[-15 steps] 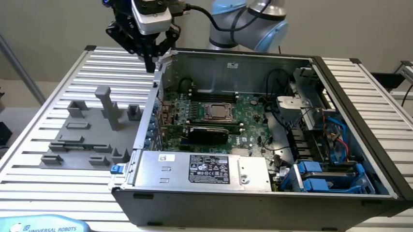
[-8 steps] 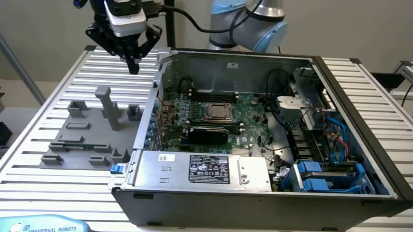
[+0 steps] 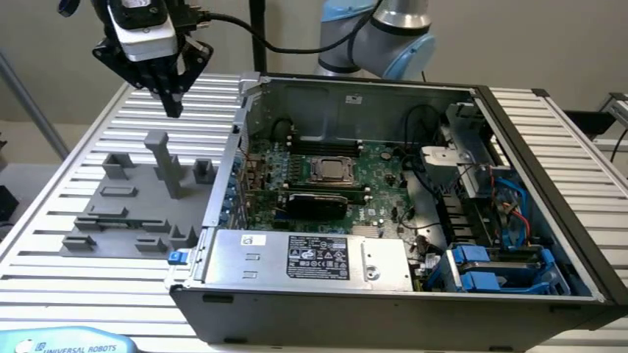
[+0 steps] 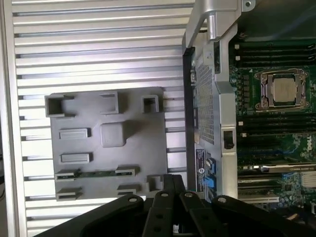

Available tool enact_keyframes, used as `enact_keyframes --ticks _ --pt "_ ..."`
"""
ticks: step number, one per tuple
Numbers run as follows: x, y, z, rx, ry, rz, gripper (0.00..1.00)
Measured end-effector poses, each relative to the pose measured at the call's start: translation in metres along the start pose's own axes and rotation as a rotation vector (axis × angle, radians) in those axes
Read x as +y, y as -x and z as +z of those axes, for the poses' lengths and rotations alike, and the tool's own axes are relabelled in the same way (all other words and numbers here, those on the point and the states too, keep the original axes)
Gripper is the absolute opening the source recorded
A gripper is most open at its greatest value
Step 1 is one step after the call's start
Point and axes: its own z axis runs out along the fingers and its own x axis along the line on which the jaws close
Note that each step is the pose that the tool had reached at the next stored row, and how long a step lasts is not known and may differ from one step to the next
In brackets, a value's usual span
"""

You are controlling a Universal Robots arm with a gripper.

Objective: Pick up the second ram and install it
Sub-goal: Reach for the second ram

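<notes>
Where the gripper (image 3: 175, 109) hangs: above the grey fixture plate (image 3: 145, 207) — pinched narrow, empty.
Second ram (image 4: 98, 173): slotted near the plate's edge.

second ram (image 4: 98, 173), green, on edge in fixture (image 4: 148, 128)

You are in a robotics lab or test workshop. Signs: slotted aluminium-profile bench (image 3: 59, 287); opened desktop computer case (image 3: 294, 305) lying on its side, motherboard (image 3: 383, 173) exposed; grey moulded fixture plate (image 4: 148, 148) beside the case; pale-blue and silver industrial robot arm (image 3: 393, 40) behind; plain wall.
</notes>
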Motion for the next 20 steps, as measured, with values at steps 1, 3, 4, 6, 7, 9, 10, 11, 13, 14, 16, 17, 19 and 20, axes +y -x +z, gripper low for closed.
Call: enact_keyframes --ticks 1,3,4,6,7,9,10,11,13,14,16,17,19,20 --pt "-0.0015 -0.004 0.0001 0.0001 -0.0001 0.000 0.11" --pt "-0.0043 -0.013 0.0005 0.0001 -0.0001 0.000 0.11" --pt "-0.0058 -0.018 0.0008 0.0000 0.0000 0.000 0.11" --pt "-0.0089 -0.027 0.0017 0.0001 -0.0001 0.000 0.11" --pt "-0.0103 -0.031 0.0023 0.0000 0.0000 0.000 0.11" --pt "-0.0123 -0.040 0.0039 0.0001 -0.0001 0.000 0.11" --pt "-0.0132 -0.045 0.0046 0.0001 -0.0001 0.000 0.11" --pt "-0.0142 -0.049 0.0055 0.0000 0.0000 0.000 0.11" --pt "-0.0161 -0.058 0.0073 0.0001 -0.0001 0.000 0.11" --pt "-0.0171 -0.063 0.0083 0.0000 0.0000 0.000 0.11" --pt "-0.0188 -0.072 0.0105 0.0001 -0.0001 0.000 0.11" --pt "-0.0197 -0.076 0.0117 0.0001 -0.0001 0.000 0.11" --pt "-0.0215 -0.085 0.0142 0.0001 -0.0001 0.000 0.11" --pt "-0.0224 -0.090 0.0155 0.0001 -0.0001 0.000 0.11"
